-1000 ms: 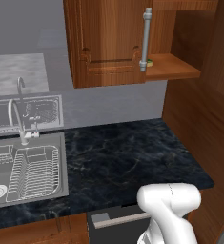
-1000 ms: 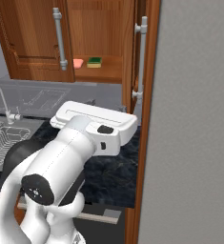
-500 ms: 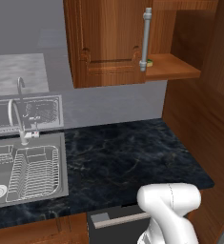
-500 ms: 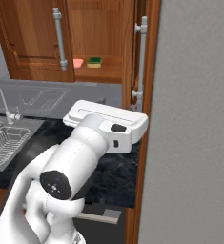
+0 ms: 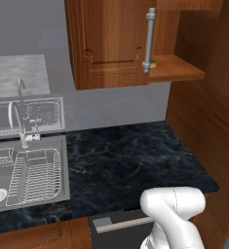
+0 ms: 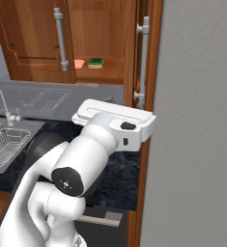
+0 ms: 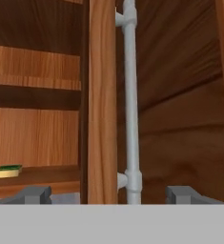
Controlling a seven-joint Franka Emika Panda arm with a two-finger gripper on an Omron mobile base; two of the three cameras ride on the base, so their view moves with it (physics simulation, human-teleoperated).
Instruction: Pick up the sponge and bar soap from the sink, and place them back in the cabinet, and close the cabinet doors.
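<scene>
Steel sink [image 5: 28, 170] sits at the far left of the dark marbled table [image 5: 130, 160], its wire rack and white drain bare. Above and further right hangs the reddish-brown cabinet [image 6: 103, 29], only the right-hand cabinet door [image 6: 30, 43] swung open. In the right base view the bar soap [image 6: 79, 63] lies on the cabinet shelf just beside the sponge [image 6: 95, 62], soap to the left, sponge to the right. Right of them the edge of the right-hand door [image 7: 102, 95] stands toward the camera with its vertical silver handle [image 7: 130, 105]. In the hand view the claw [image 7: 108, 193] has its two fingertips [image 7: 36, 193] spread apart, one on each side of that door edge and handle, not touching either, nothing between them gripped.
</scene>
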